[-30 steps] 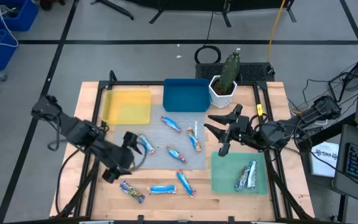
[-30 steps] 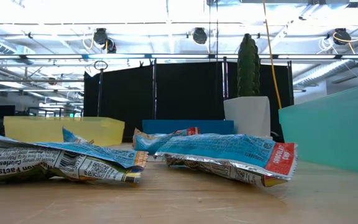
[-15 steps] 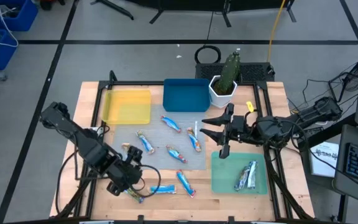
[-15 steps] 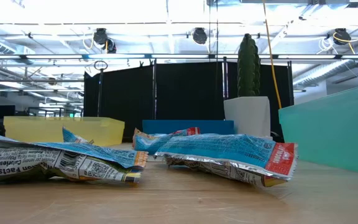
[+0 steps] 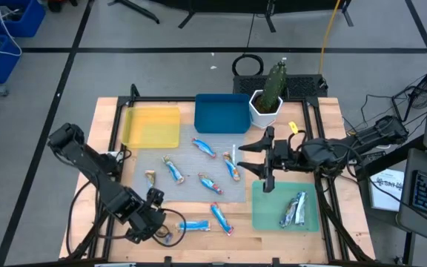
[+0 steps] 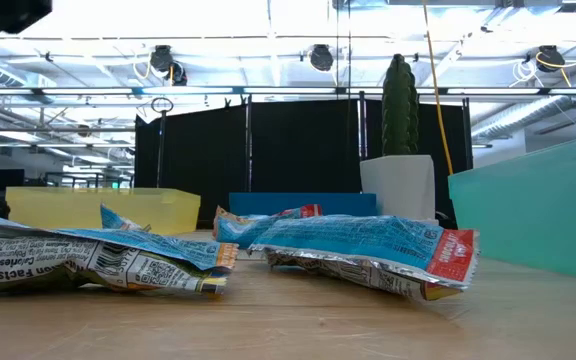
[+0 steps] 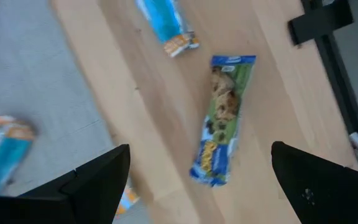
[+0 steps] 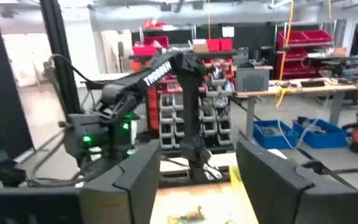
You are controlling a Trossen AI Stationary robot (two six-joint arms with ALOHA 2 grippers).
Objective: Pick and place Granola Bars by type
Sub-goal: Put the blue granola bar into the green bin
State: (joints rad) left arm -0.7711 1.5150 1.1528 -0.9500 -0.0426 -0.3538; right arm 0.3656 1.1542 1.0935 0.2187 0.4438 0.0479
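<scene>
Several blue-wrapped Granola Bars point(image 5: 210, 183) lie on the grey mat and the wood in front of it. A multicoloured bar point(image 7: 222, 121) lies near the table's front edge. My left gripper point(image 5: 159, 224) hovers open over it, and in the left wrist view the bar sits between the open left gripper point(image 7: 204, 193) fingers, untouched. Two silvery bars point(image 5: 293, 209) lie in the green tray point(image 5: 267, 213). Above that tray's back edge my right gripper point(image 5: 258, 162) stands open with nothing between its fingers. In the low view two blue bars point(image 6: 368, 245) lie close to the camera.
A yellow tray point(image 5: 153, 126) and a blue tray point(image 5: 221, 113) stand along the back of the table. A white pot with a cactus point(image 5: 267, 100) stands beside the blue tray, just behind the right gripper. A small brownish bar point(image 5: 150, 176) lies at the mat's left edge.
My left arm swung from the mat's left side toward the front edge, ending over the multicoloured bar. My right gripper shifted a little left and opened wider.
</scene>
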